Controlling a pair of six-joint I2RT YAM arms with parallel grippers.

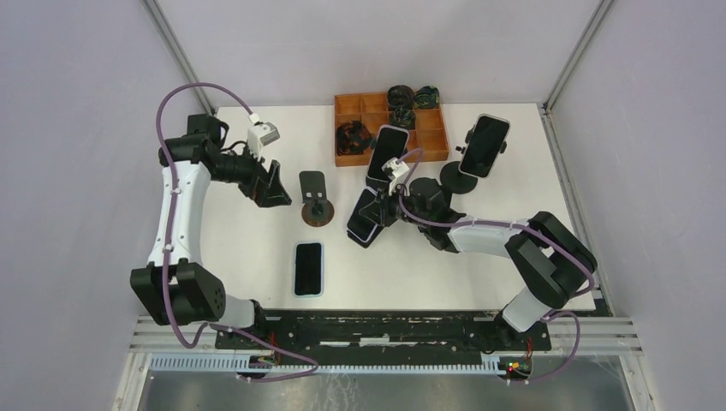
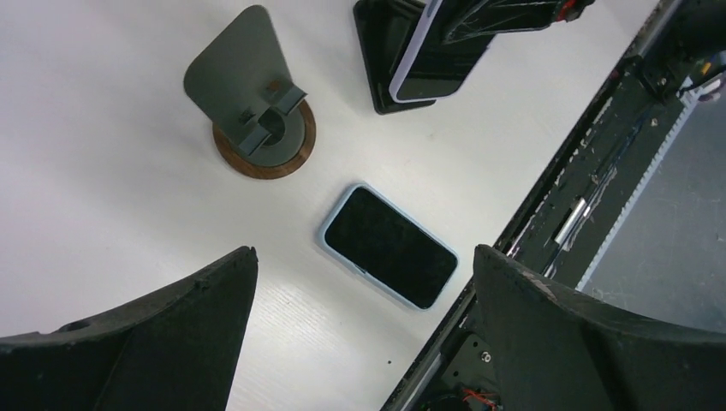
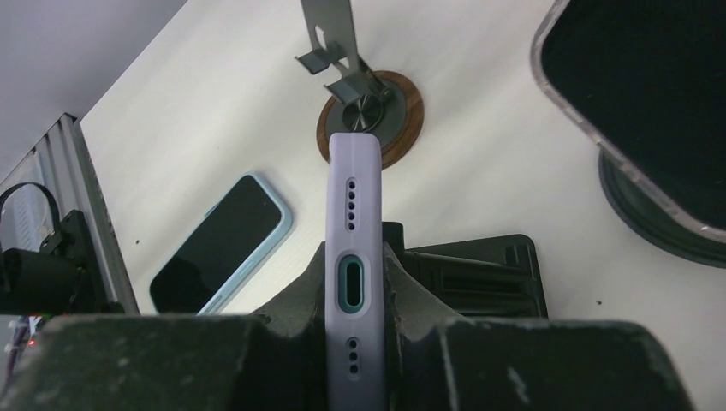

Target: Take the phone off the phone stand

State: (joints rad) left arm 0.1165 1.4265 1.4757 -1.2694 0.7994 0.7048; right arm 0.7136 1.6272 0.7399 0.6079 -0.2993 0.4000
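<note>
Top view first. I count four phones: the lavender phone [image 1: 366,217] pinched in the right hand [image 1: 379,211], a flat phone [image 1: 308,268] lying on the desk [image 1: 257,257], a back phone [image 1: 389,152] by the orange tray [image 1: 434,137], and a far phone [image 1: 485,144] on a round-base stand [image 1: 456,178]. There's also one empty wood-base stand [image 1: 317,204]. The left hand [image 1: 276,187] is spread wide and holds nothing.

Left wrist view: the lavender phone sits right against the black stand [image 2: 375,60]. I can't tell if it's out of the cradle. If its lower edge hooks the lip, I'd guess the stand gets dragged or tips.

Right wrist view: the fingers [image 3: 291,300] are clamped on the phone's two faces, near its port end only. That's a small grip, so it could pivot or slip. A clear-cased phone on a dark base [image 3: 651,224] is close by, probably the back phone, which would make four stands. A wide swing could knock it.
</note>
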